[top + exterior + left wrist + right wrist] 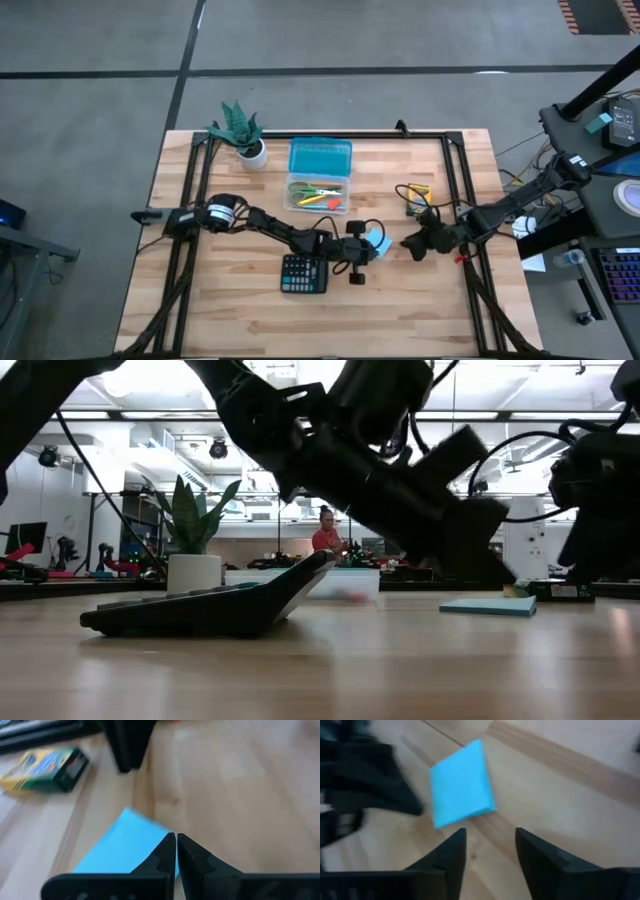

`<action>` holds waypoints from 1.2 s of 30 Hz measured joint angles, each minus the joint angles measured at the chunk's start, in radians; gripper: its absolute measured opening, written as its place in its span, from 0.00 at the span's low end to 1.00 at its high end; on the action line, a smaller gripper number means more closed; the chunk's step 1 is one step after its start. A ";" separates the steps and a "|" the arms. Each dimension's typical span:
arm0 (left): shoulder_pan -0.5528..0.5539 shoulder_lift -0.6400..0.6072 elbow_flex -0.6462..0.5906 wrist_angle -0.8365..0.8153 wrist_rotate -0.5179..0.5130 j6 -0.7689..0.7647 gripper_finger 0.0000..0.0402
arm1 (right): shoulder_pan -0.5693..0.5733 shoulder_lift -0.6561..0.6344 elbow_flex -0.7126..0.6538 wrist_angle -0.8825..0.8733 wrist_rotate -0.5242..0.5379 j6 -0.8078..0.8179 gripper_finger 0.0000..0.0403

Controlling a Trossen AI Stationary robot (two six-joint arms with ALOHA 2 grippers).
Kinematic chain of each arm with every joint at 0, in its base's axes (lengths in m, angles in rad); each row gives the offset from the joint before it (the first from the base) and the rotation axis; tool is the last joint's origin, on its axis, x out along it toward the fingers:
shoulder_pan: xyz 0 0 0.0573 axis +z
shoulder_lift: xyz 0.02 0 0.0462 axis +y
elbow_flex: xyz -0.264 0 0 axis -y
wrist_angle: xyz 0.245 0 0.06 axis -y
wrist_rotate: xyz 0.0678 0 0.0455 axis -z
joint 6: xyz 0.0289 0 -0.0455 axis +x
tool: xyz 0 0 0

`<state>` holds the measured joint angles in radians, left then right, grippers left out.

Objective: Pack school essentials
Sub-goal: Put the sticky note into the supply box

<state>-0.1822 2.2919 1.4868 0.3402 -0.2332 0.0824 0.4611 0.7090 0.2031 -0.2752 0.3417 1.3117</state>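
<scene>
Light-blue note pad (379, 243) is seen flat on the wooden table (220, 300), mid-table, between the two grippers. Left gripper (176, 840) is held just above the pad's near edge, jaws pressed together with nothing between them. Right gripper (490, 845) is positioned close by on the pad's other side, jaws apart and empty. Yellow crayon box (416, 192) lies on the table beyond the right gripper. Clear case (318, 194) is noted behind the pad with pencils and green-handled scissors (305, 187) inside (its blue lid lies open behind it). Calculator (302, 273) lies under the left arm. Potted plant (240, 131) stands at the far left corner.
</scene>
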 joint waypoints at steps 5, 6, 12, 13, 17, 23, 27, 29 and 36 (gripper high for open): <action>0.013 -0.002 -0.003 -0.075 -0.063 -0.002 0.00 | -0.027 0.021 -0.032 0.092 0.001 0.000 0.52; 0.017 -0.002 -0.003 -0.089 -0.065 -0.010 0.00 | -0.035 0.031 -0.032 0.093 0.002 0.000 0.55; 0.028 -0.005 -0.005 -0.138 -0.072 -0.051 0.00 | -0.065 0.098 -0.032 0.123 0.001 -0.002 0.66; 0.027 -0.006 -0.009 -0.138 -0.072 -0.051 0.00 | -0.067 0.112 -0.032 0.143 0.001 -0.002 0.67; 0.028 -0.007 -0.020 -0.135 -0.073 -0.054 0.00 | -0.070 0.173 -0.032 0.228 0.001 -0.005 0.71; 0.030 -0.007 -0.021 -0.134 -0.072 -0.074 0.00 | -0.101 0.287 -0.031 0.367 0.003 -0.044 0.71; 0.030 -0.007 -0.021 -0.135 -0.072 -0.076 0.00 | -0.121 0.364 -0.031 0.484 0.003 -0.075 0.69; 0.030 -0.007 -0.022 -0.135 -0.071 -0.076 0.00 | -0.124 0.402 -0.030 0.538 0.002 -0.084 0.68; 0.031 -0.007 -0.023 -0.139 -0.071 -0.076 0.00 | -0.124 0.513 -0.031 0.694 0.003 -0.129 0.64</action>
<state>-0.1509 2.2845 1.4639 0.2016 -0.3042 0.0063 0.3370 1.2215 0.1726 0.4187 0.3450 1.1831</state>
